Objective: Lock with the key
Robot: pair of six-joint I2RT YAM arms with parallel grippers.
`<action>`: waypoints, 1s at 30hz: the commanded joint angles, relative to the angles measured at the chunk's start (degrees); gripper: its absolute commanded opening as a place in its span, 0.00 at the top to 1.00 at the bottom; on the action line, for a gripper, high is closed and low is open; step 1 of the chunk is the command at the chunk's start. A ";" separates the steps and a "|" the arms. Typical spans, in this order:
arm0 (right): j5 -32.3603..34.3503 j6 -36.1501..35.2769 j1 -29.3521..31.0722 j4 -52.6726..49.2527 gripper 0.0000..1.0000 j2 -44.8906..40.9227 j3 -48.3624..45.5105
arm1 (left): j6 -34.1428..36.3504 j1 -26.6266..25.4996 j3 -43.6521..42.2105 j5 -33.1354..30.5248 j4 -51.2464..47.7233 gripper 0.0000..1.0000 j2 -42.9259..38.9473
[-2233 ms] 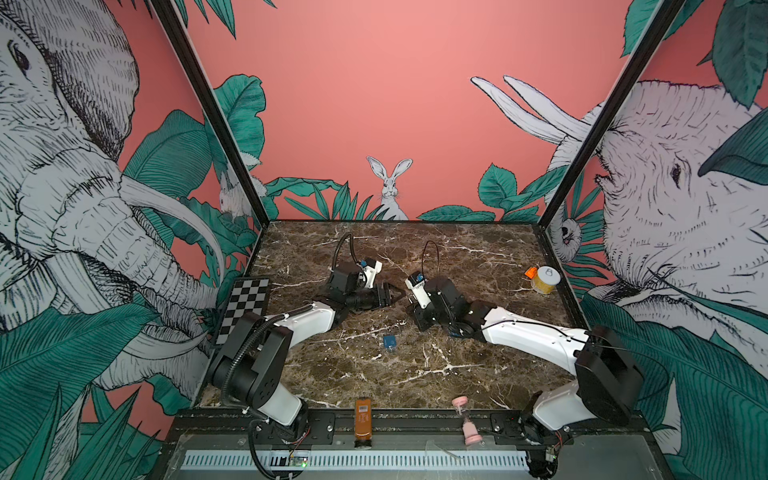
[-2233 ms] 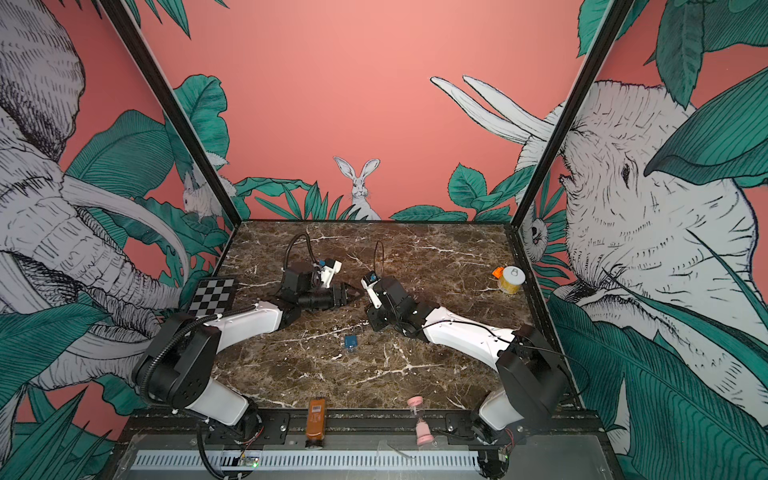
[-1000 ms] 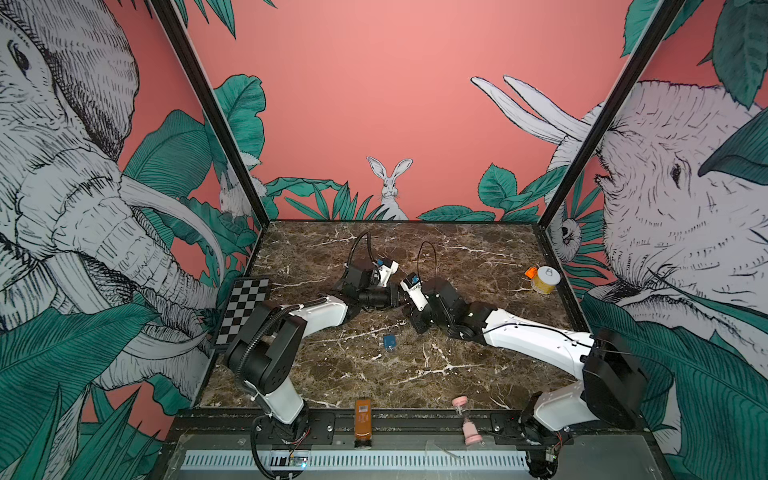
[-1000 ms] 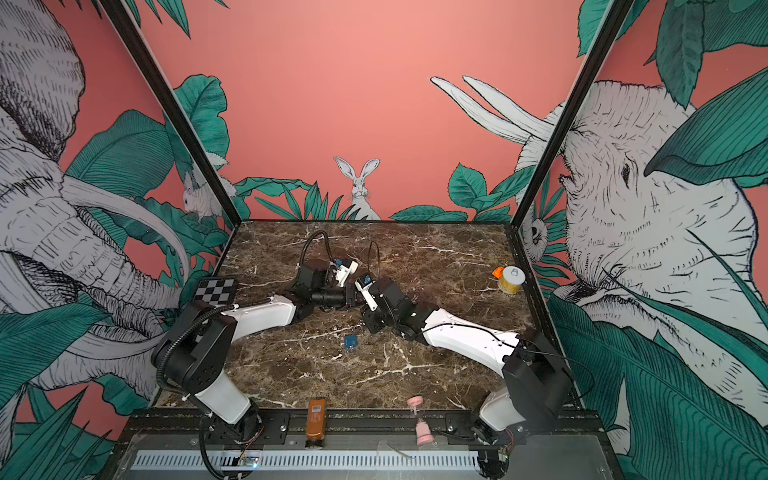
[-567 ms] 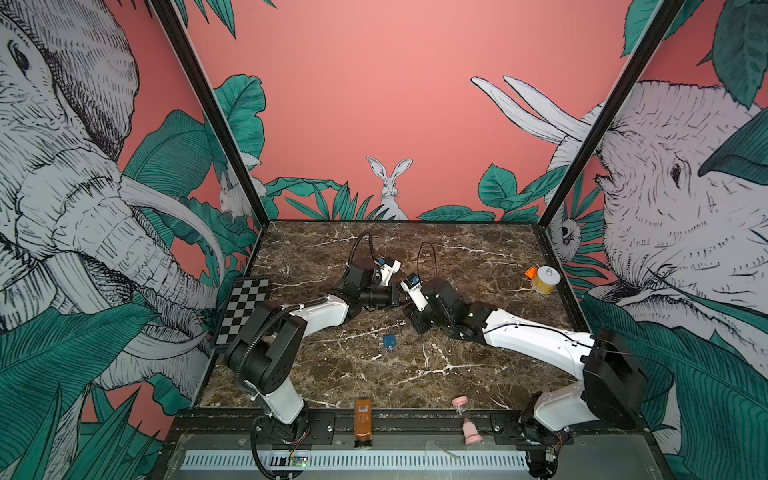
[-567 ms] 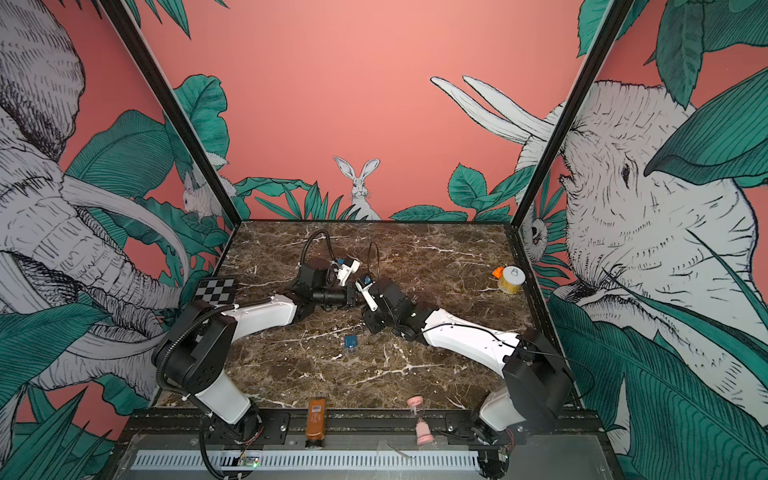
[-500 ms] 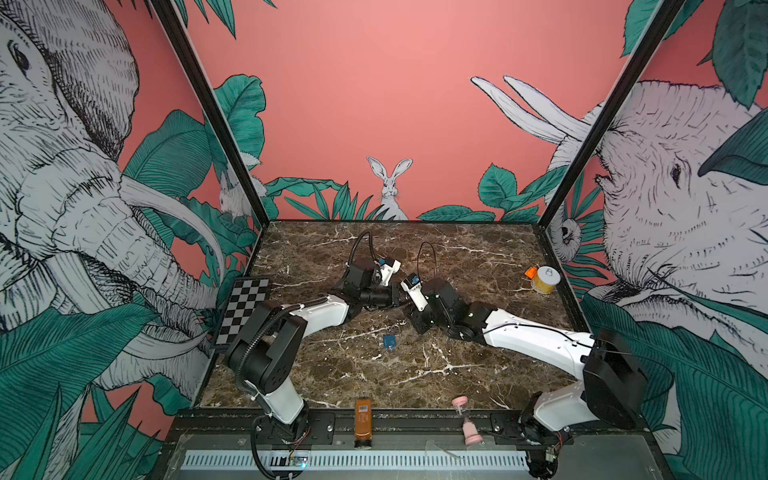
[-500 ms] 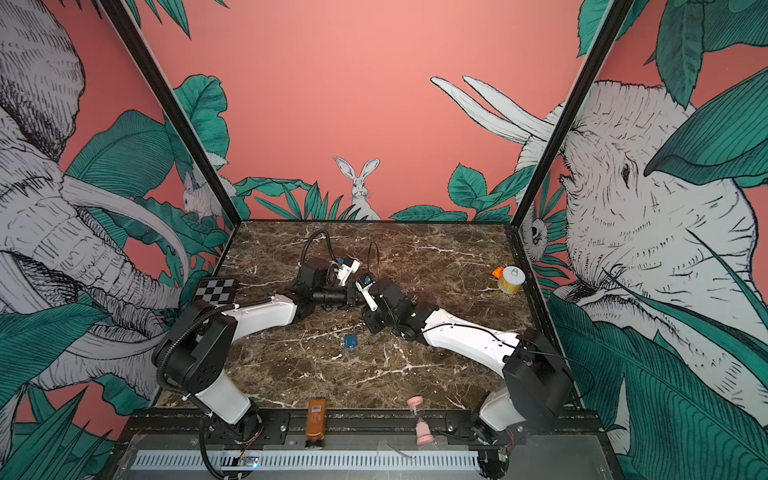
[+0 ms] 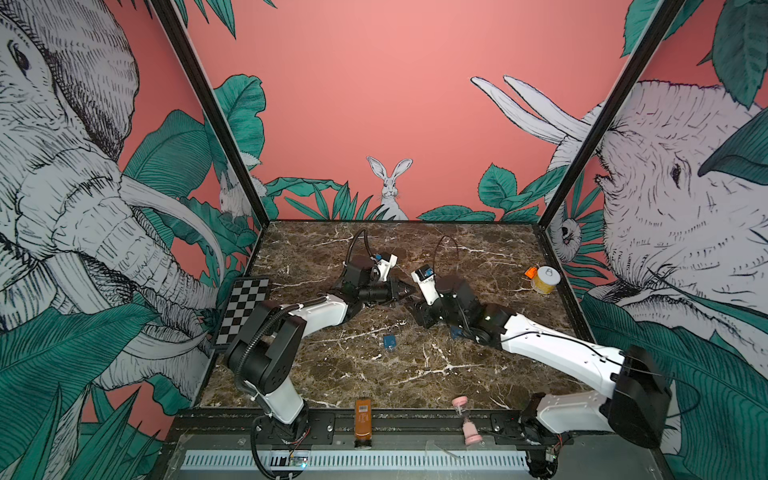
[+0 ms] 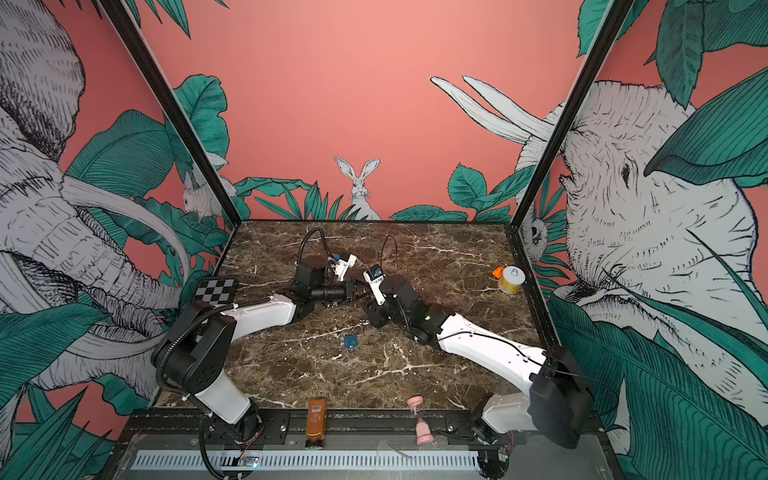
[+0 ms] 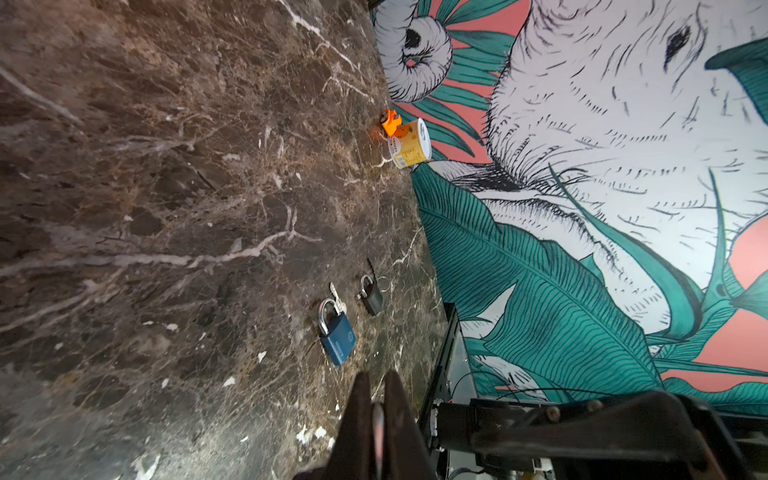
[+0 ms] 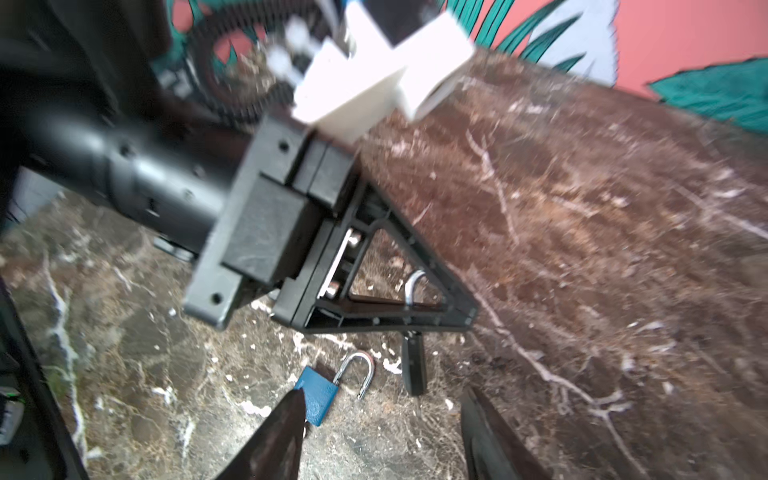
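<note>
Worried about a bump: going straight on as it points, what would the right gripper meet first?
Probably the left gripper, lying across its open jaws' line; the blue padlock lies lower; depth unclear.

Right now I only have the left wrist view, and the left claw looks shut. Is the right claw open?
Observer: Yes. The right wrist view shows the right claw open, jaws wide apart.
Operator: Anything near it?
Observer: A blue padlock lies open on the table, by one fingertip.
Operator: How close are the two claws?
Observer: Close. In both top views the left claw has its tip right beside the right claw, mid-table. I cannot tell whether they touch.
</note>
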 commanded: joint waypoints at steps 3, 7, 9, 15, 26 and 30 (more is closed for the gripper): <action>0.20 1.52 -2.91 5.12 0.41 -5.78 -2.25 | -7.31 0.42 0.99 -1.74 8.89 1.00 -3.78; 5.31 1.38 -3.55 7.92 0.41 -10.18 -5.51 | -10.91 0.48 1.71 -2.38 11.02 1.00 -4.38; 5.77 2.18 -4.62 10.07 0.41 -13.62 -8.13 | -12.76 0.41 1.59 -2.73 11.84 1.00 -4.99; -4.12 2.24 -7.59 11.56 0.44 -22.70 -12.60 | -22.31 0.36 -1.56 -5.98 18.29 1.00 -7.44; -20.75 9.06 -13.75 25.51 0.61 -22.97 -18.78 | -37.31 0.09 -7.18 -11.26 31.84 1.00 -8.03; -22.66 9.32 -14.69 26.10 0.63 -18.99 -16.30 | -39.00 -0.07 -6.60 -9.67 30.49 1.00 -7.84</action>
